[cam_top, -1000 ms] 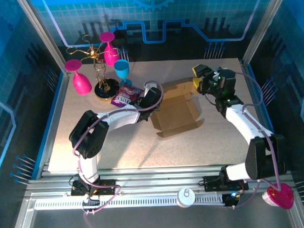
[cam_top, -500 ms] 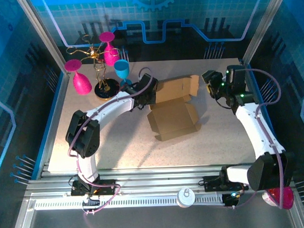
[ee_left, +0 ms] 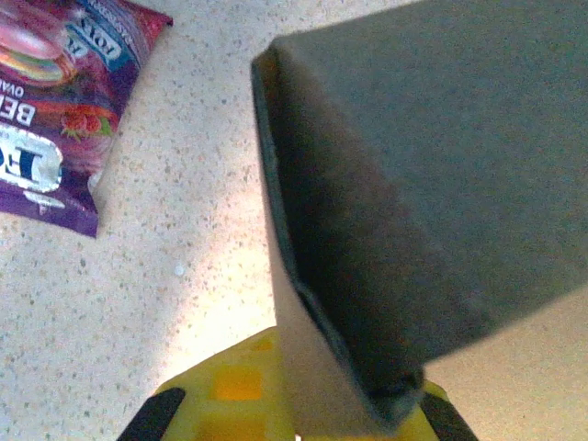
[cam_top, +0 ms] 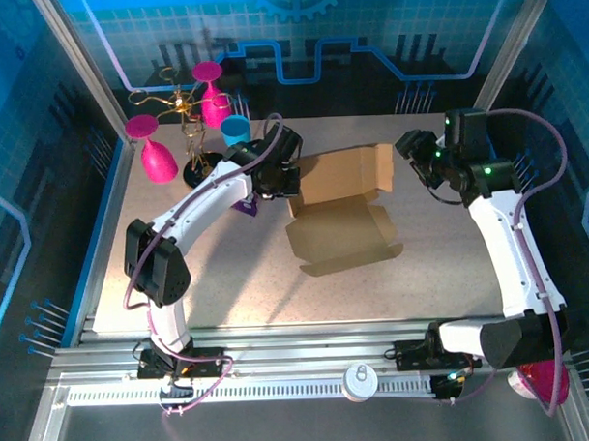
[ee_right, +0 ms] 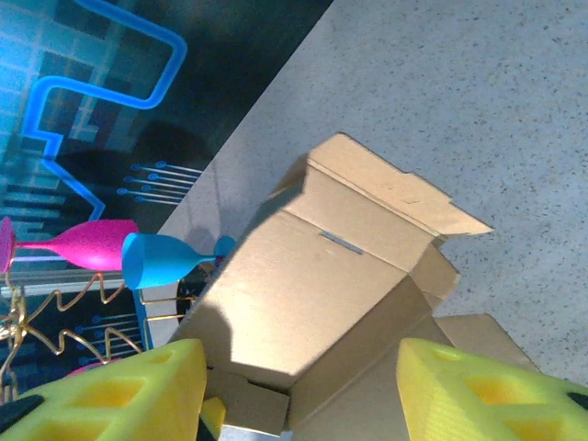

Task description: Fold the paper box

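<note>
The paper box (cam_top: 338, 229), plain brown cardboard, lies mid-table with its rear panel (cam_top: 343, 173) lifted upright. My left gripper (cam_top: 278, 177) is shut on the left edge of that raised panel. In the left wrist view the cardboard (ee_left: 404, 165) rises from between the yellow fingers (ee_left: 225, 400). My right gripper (cam_top: 418, 158) hovers just right of the box, open and holding nothing. Its wrist view looks at the raised panel (ee_right: 312, 276) from the right, past two spread yellow fingers (ee_right: 106, 395).
A purple snack packet (cam_top: 246, 207) lies under the left arm, beside the box (ee_left: 46, 101). A gold wire rack (cam_top: 189, 123) with pink goblets (cam_top: 159, 159) and a blue one (cam_top: 235, 132) stands at the back left. Blue walls border the table.
The left gripper has risen while holding the box's edge, and the rear panel now stands higher. The right arm has swung up and to the right, away from the box.
</note>
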### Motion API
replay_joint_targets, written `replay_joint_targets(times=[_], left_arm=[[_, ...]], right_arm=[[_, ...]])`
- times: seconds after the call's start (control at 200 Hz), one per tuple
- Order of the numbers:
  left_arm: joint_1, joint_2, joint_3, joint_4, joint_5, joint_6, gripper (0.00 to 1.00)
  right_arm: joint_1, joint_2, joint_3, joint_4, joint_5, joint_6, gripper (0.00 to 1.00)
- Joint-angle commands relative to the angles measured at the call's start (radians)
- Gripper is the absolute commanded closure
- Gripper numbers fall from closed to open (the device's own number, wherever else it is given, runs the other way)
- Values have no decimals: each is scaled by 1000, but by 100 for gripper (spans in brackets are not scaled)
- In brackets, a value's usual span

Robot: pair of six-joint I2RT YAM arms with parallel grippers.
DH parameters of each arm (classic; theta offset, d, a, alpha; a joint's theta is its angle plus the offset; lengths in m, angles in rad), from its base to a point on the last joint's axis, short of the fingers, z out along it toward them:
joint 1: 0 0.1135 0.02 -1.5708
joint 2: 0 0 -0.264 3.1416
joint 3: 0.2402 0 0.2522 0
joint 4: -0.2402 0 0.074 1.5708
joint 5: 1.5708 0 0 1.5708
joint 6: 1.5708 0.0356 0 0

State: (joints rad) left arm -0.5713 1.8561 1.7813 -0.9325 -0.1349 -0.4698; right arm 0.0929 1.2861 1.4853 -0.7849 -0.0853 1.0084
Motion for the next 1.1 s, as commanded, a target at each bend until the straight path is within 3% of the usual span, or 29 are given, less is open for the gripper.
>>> replay_joint_targets(times=[0.0, 0.205, 0.655, 0.896, 1.091], left_arm=[[8, -13, 34, -107, 41, -9, 100], [7, -46, 19, -127, 63, 3, 100], [-9, -71, 6, -109, 67, 31, 100], [-11, -80, 2, -114, 63, 41, 100], [-12, -80, 3, -120, 57, 47, 100]], right_arm=[[30, 69, 98, -131, 5, -18, 45], [80, 183, 209, -125, 61, -63, 48], [82, 438, 317, -86, -92, -140, 50], [92, 433, 289, -72, -139, -154, 51], [84, 374, 299, -112, -78, -183, 50]])
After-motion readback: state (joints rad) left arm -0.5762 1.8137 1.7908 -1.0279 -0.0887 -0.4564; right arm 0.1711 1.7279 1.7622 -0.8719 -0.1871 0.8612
